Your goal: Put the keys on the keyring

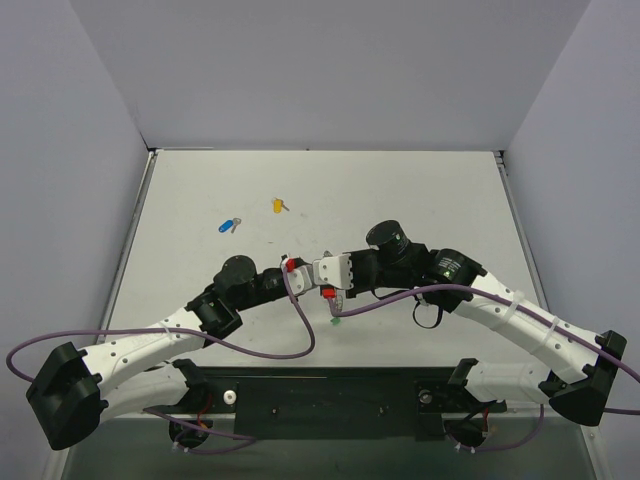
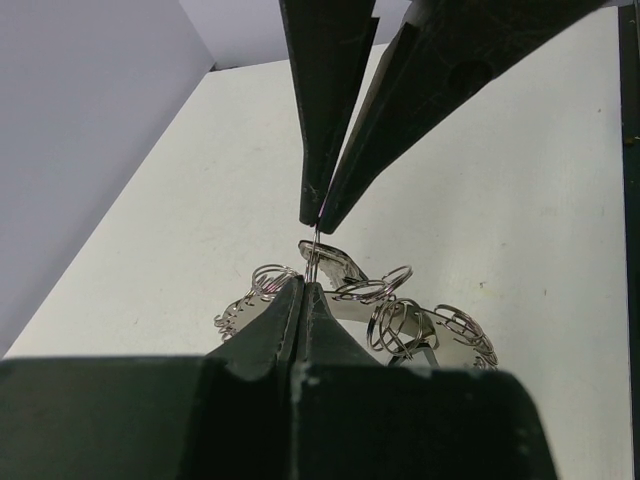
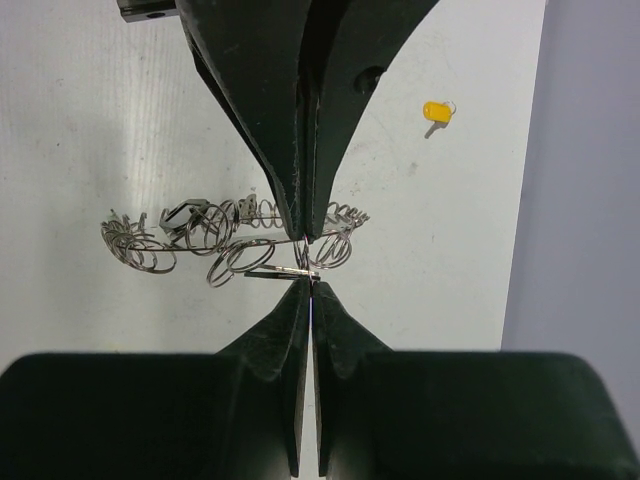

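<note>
Barely begun: left hand [image 2: 303,288] & right hand [image 3: 312,290] both pinched shut on tangled silver wire keyring [image 3: 230,245] above tabletop [image 1: 420,190] centre, w/ blue-headed silver key [image 1: 229,225], yellow-headed key [image 1: 279,205] & green-headed key [image 1: 335,322] lying loose, appar. unthreaded.

No text, label, brand mark, number or sign can be read in any of the three views. The heads of the yellow key [image 3: 437,109] and the blue key [image 1: 226,226] are too small to show any marking.
</note>
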